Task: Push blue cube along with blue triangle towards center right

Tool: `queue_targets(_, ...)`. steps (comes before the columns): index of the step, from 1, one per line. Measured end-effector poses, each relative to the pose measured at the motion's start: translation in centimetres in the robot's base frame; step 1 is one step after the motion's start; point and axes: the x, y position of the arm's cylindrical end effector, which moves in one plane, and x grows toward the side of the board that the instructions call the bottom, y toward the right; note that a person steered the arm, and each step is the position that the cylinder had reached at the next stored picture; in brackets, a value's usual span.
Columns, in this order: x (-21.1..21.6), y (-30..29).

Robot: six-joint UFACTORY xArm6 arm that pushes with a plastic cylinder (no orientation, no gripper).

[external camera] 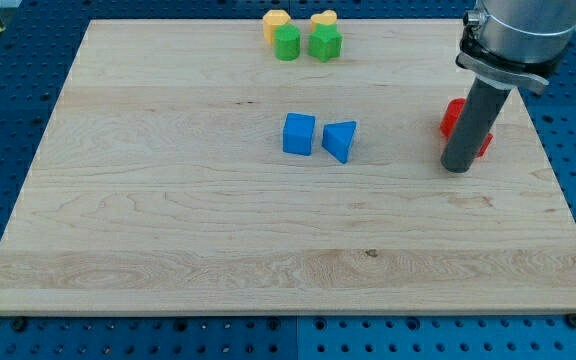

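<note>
A blue cube (299, 134) sits near the middle of the wooden board (168, 220). A blue triangle (340, 140) lies just to its right, almost touching it. My tip (457, 167) rests on the board at the view's right, well to the right of the blue triangle and apart from both blue blocks. The dark rod rises from it towards the view's top right.
Red blocks (452, 117) sit right behind the rod, partly hidden by it. At the view's top centre are a yellow block (276, 20), a second yellow block (323, 19), a green cylinder (287, 43) and a green star-like block (325, 43).
</note>
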Motion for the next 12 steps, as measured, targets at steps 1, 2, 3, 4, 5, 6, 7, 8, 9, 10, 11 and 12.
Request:
queue_targets(1,2.7,-1.3)
queue_targets(2,4.7,-7.8)
queue_targets(3,3.9,-17.3)
queue_targets(4,-1.7,-26.1)
queue_targets(5,-5.6,-27.5)
queue_targets(6,-5.6,-26.7)
queue_targets(7,-5.6,-21.7)
queue_targets(8,-5.6,-16.8)
queue_targets(9,-5.1,-15.4)
queue_targets(10,-3.8,-15.4)
queue_targets(11,-3.8,-14.9)
queue_targets(12,-3.8,-13.2)
